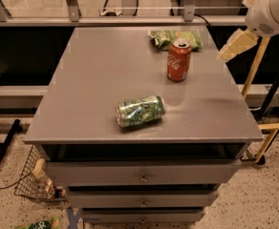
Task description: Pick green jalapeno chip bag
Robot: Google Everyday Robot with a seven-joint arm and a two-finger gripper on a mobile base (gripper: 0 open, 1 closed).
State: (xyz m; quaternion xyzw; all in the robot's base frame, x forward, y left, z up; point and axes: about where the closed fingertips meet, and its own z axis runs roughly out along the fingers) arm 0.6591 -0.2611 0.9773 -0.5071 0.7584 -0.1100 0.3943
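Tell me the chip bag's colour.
Chip bag: light green, pale print; camera view. Gripper right of table.

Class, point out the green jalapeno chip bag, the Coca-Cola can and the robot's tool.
green jalapeno chip bag [162,38]: camera view, its left half.
Coca-Cola can [178,63]: camera view, red side wall.
tool [227,51]: camera view, near its tip, right of the can.

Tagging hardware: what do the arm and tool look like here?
Arm: white, rounded shell with a greyish dotted patch. Tool: pale cream, tapered, beside the right edge of the table, right of the red can. No cables or markings visible.
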